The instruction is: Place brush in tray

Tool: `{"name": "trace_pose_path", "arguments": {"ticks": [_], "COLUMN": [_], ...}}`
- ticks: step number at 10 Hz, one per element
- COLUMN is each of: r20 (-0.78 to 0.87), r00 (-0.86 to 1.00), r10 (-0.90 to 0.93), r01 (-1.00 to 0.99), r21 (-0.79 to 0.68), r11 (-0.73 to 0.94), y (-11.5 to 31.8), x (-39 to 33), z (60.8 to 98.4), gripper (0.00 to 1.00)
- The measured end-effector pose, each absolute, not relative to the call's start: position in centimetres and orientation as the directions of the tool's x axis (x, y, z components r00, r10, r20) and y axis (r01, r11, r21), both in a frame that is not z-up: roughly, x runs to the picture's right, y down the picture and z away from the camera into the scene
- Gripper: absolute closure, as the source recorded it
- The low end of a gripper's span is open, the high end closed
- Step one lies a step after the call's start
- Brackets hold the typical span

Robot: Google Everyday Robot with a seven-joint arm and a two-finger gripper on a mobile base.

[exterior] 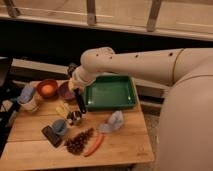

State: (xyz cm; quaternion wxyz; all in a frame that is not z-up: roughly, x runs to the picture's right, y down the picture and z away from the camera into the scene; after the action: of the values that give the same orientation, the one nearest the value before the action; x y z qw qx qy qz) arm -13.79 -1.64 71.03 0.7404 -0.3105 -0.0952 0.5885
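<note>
- Presently the gripper [77, 91] is hanging at the end of the pale arm, above the counter [122, 146] and just beside the left rim of the tray [111, 93].
- Its fingers are gripping the brush [81, 105] by the upper end. The contact itself is dark and hard to separate from the handle, so this is a judgement from the way the tool is dangling clear of the counter.
- The brush is hanging roughly upright, slightly tilted, with its lower end pointing down towards a small can [74, 118]. It is sitting outside the tray, not yet over it.
- Handling, as judged:
  - The brush is looking light, stiff and slim, with a smooth straight handle that may be slipping or swinging in a two-finger pinch.
  - Taking hold near the middle of the handle would be steadier than near the end.
  - It is not appearing fragile.
- The tray is showing as shallow, rectangular green plastic with a raised rim and a glossy, bare floor. The dangling end must be clearing that rim.
- The counter is showing pale wood planks with a matt grain.
- Nearby items are lying as follows:
  - A round purple bowl [64, 91] is sitting left of the gripper, and an orange bowl [47, 89] beyond it.
  - A bunch of dark grapes and a short dark block [51, 136] are lying towards the front edge.
</note>
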Motion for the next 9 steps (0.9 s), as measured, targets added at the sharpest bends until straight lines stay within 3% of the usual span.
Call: {"name": "trace_pose_path", "arguments": {"ticks": [5,9], "r20": [-0.227,-0.213], "r00": [0.252,0.123], "r10": [0.941,0.969], "r01": [-0.844,-0.906], "r21": [-0.528,-0.423], "r11": [0.098,0.021], "y": [-1.3,-4.1], "x": [-12.8,-6.9], "z": [72.8,73.9], "gripper": [1.0,1.0]}}
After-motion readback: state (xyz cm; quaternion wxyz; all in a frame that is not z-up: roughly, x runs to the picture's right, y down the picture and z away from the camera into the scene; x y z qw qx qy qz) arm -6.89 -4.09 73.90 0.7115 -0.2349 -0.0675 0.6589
